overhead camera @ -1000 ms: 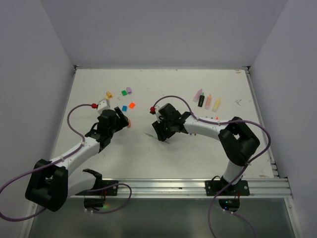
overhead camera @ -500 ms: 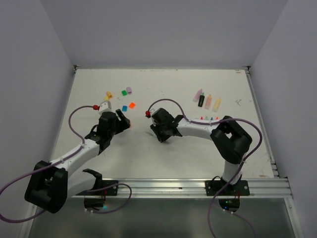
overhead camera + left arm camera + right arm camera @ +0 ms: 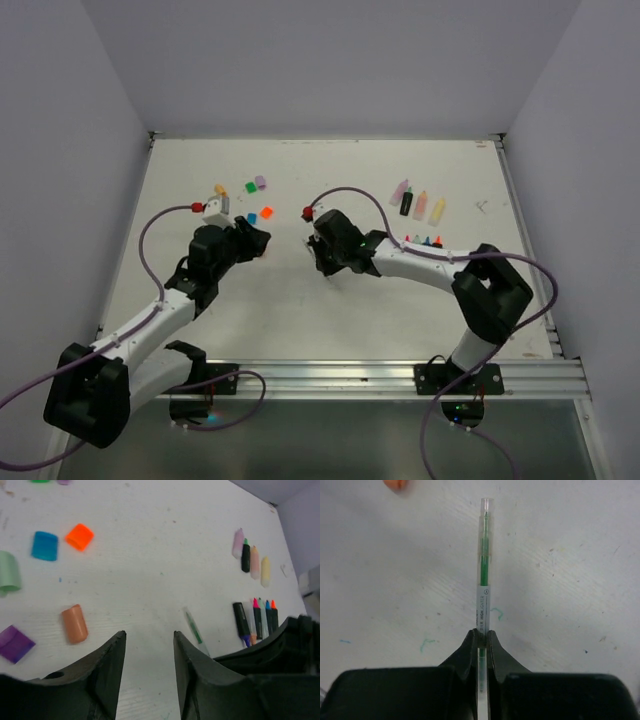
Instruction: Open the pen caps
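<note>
Fingers of the right gripper (image 3: 481,635) clench a thin green-cored stick (image 3: 483,560) low over the white table (image 3: 570,555). The left gripper (image 3: 149,637) hangs with jaws apart and nothing between them — loose caps lie just beyond it, toward the table's far left: an orange cap (image 3: 79,536), a blue cap (image 3: 45,545), a green cap (image 3: 251,186).

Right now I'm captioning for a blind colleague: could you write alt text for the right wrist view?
The right gripper is shut on a thin clear stick with a green core, which points straight away over the scuffed white table. Part of an orange cap shows at the top edge.
</note>
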Available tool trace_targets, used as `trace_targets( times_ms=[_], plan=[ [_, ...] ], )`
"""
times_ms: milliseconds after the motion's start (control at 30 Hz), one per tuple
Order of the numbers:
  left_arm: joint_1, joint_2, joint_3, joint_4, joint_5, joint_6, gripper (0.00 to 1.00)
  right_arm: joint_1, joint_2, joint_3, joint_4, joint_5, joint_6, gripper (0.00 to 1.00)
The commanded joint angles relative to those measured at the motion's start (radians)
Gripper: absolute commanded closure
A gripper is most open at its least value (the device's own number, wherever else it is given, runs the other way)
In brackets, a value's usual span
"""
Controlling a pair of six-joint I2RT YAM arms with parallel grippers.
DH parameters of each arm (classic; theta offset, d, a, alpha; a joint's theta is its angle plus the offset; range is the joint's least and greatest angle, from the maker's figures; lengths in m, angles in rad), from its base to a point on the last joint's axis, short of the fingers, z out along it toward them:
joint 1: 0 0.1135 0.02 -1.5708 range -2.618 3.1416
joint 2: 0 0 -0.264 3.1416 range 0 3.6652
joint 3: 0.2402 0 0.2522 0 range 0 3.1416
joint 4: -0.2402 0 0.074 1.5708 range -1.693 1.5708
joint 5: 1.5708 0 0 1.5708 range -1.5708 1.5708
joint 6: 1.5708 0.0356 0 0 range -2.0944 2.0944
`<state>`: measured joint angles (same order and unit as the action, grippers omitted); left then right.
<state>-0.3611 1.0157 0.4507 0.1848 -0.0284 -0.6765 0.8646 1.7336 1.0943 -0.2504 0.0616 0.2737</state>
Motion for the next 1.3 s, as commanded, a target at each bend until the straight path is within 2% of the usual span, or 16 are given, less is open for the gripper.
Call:
trace_targets(
  times_ms=[0, 100, 167, 267, 367, 433, 567, 900, 1033, 1267],
  plan=[
    [0.002, 0.036, -0.021, 0.223, 0.27, 0.06, 0.56, -0.06, -0.179, 0.007, 0.128, -0.011, 0.137, 1.0],
    [0.001, 0.105, -0.035, 0.365, 0.442, 0.042, 0.56, -0.151, -0.255, -0.072, 0.236, -0.092, 0.229, 1.0],
    [-0.018, 0.142, -0.044, 0.493, 0.543, 0.026, 0.47, -0.189, -0.311, -0.132, 0.322, -0.179, 0.307, 1.0],
    [-0.096, 0.222, -0.035, 0.594, 0.581, 0.029, 0.33, -0.214, -0.339, -0.143, 0.352, -0.212, 0.357, 1.0],
    [-0.18, 0.273, -0.008, 0.613, 0.536, 0.023, 0.29, -0.214, -0.374, -0.171, 0.407, -0.207, 0.392, 1.0],
    [-0.199, 0.3, -0.006, 0.666, 0.533, -0.003, 0.29, -0.214, -0.384, -0.185, 0.425, -0.209, 0.407, 1.0],
    [-0.219, 0.359, 0.022, 0.722, 0.544, -0.057, 0.28, -0.214, -0.396, -0.212, 0.464, -0.215, 0.424, 1.0],
    [-0.256, 0.4, 0.1, 0.648, 0.446, -0.048, 0.29, -0.203, -0.417, -0.269, 0.525, -0.218, 0.463, 1.0],
    [-0.269, 0.419, 0.126, 0.608, 0.438, -0.031, 0.37, -0.199, -0.446, -0.303, 0.568, -0.197, 0.481, 1.0],
    [-0.283, 0.443, 0.126, 0.602, 0.438, -0.031, 0.43, -0.194, -0.483, -0.327, 0.597, -0.148, 0.486, 1.0]
  ],
)
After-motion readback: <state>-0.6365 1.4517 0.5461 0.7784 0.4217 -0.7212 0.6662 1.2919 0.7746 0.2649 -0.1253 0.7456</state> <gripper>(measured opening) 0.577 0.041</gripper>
